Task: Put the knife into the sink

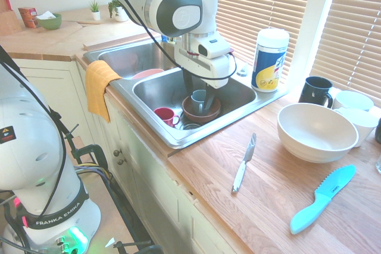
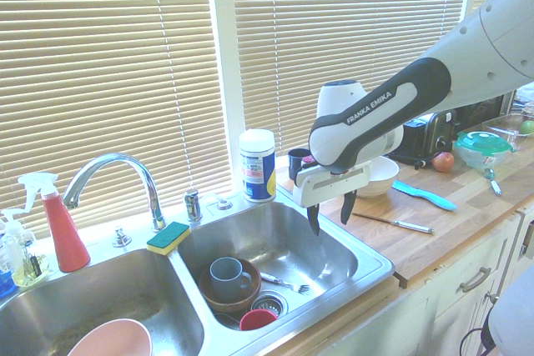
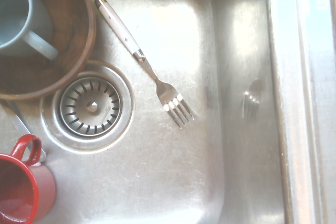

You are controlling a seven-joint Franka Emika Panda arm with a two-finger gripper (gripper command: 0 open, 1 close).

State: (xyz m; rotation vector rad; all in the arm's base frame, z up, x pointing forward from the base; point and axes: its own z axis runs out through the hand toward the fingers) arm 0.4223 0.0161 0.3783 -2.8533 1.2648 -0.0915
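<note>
The knife lay flat on the wooden counter, just outside the sink rim and untouched, its blade tip pointing toward the sink's far corner. The gripper hung over the sink's near basin with its two dark fingers apart and nothing between them.

Inside that basin sat a brown bowl holding a grey-blue mug, a red cup beside it, and a fork lying next to the drain. A yellow cloth draped over the sink's front edge, and a sponge rested on the back rim near the faucet. A wipes canister stood at the sink's far corner. Farther from the sink than the knife were a cream bowl and a turquoise knife, well apart from it.
</note>
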